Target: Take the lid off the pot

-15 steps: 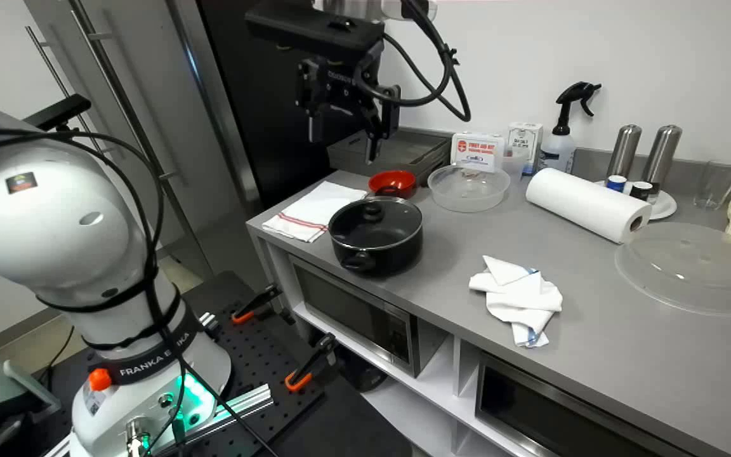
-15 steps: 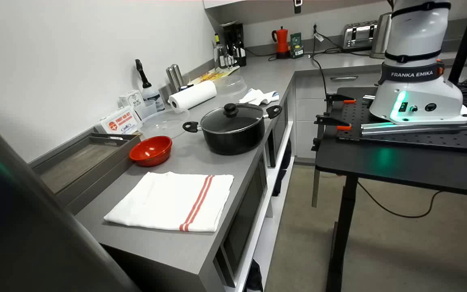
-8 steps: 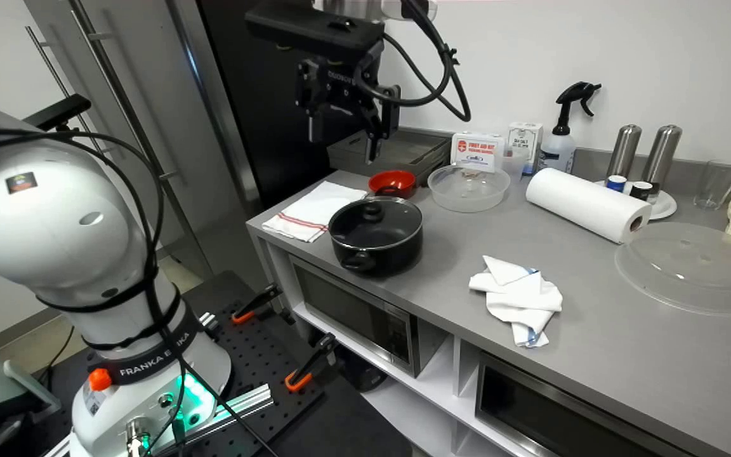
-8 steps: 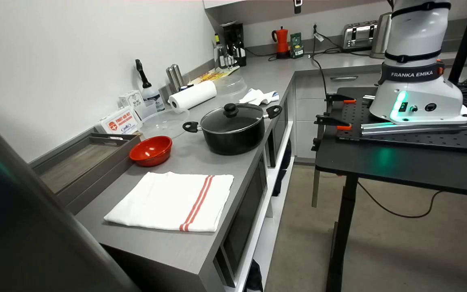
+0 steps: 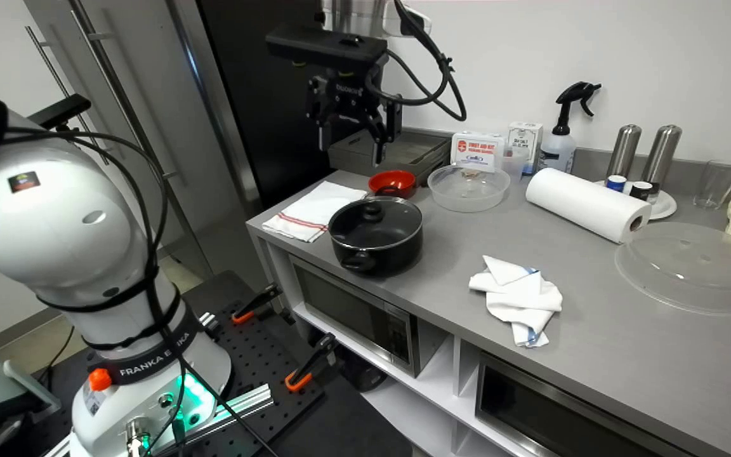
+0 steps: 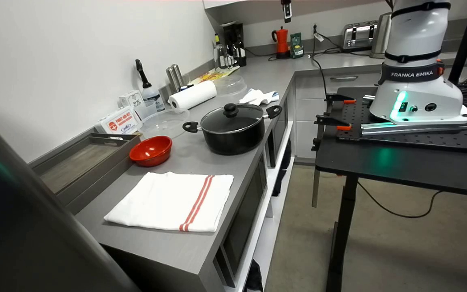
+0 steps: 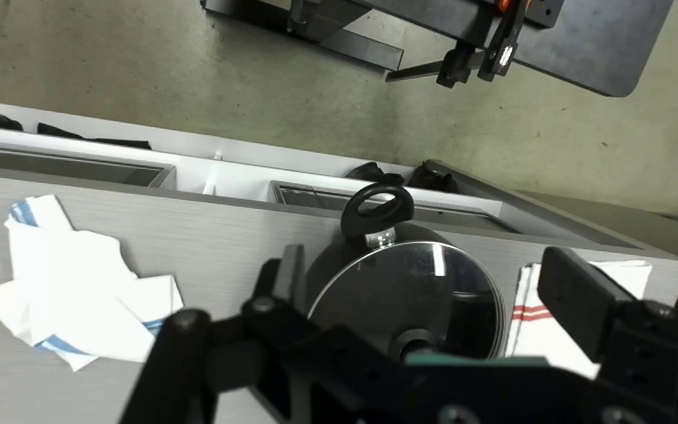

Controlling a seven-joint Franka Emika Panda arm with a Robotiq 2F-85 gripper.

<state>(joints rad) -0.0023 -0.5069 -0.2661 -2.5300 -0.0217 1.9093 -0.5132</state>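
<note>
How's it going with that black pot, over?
Jaws open, holding nothing, up higher than the lid. Lid on pot. Nothing seen between jaws and lid.

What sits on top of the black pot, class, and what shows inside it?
The glass lid, with its dark knob, sits on the black pot. Through the lid, mostly darkness shows; whether anything lies inside the covered pot cannot be told.

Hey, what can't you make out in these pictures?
Inside of the pot: too dark under the lid to tell if it holds anything, all views.
Knob: partly covered by the gripper, wrist view.
Red-striped towel: partly behind the gripper, wrist view.
Arm: cut off by the top edge, in an exterior view.
Spray bottle label: too small to read, both exterior views.
</note>
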